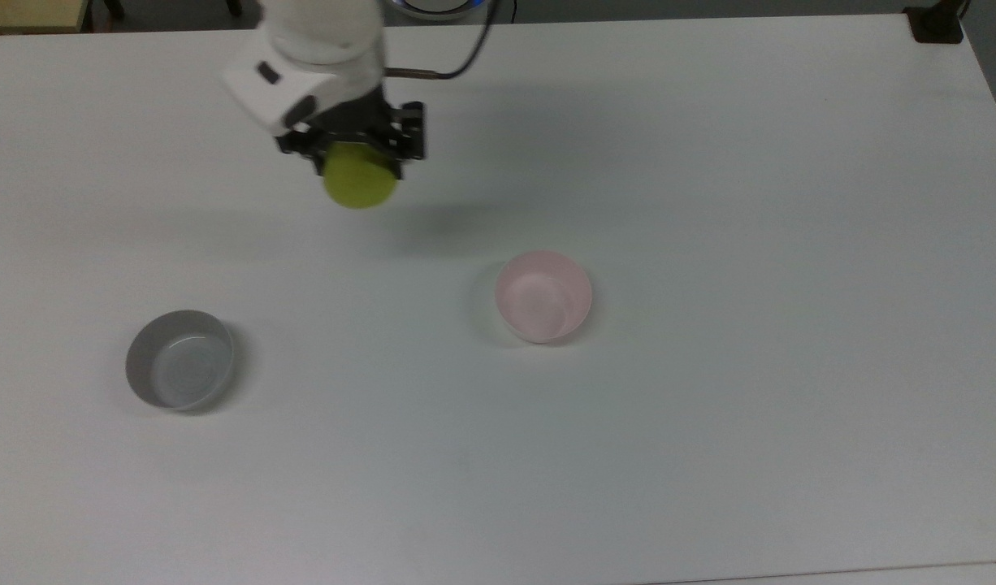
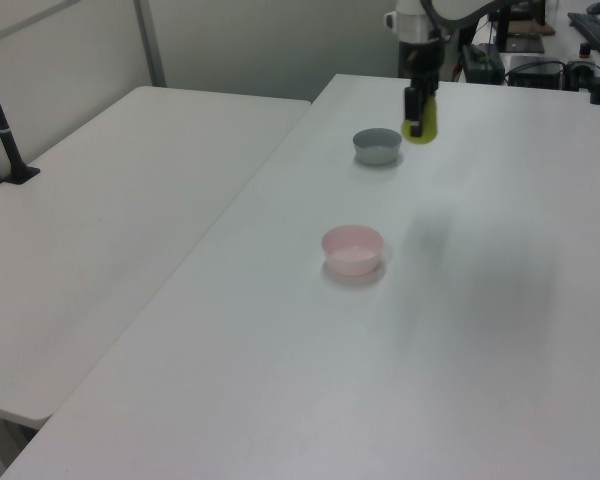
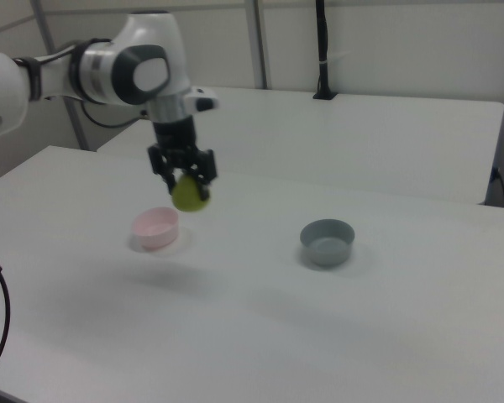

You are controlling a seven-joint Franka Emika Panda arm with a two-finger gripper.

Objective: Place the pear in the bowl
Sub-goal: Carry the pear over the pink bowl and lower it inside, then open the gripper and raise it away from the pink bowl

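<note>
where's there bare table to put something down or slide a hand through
Bare table runs wide on the top view's right of the pink bowl, along the near edge below both bowls, and between the pink bowl and the grey bowl. Only crowded spot: under the gripper carrying the pear.

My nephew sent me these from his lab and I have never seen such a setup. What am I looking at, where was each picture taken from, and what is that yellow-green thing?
This is a white robot arm ending in a gripper with two black fingers. Three fixed cameras film it at one moment: the top view looks down on the white table, and the left view and right view look across it from the sides. The yellow-green thing is a pear, clamped between the fingers and held in the air above the table, as its shadow below shows. Two small empty bowls stand on the table: a pale pink bowl near the middle and a grey bowl further towards the top view's left. The pear is not yet over either bowl; it is meant for the pink one.
</note>
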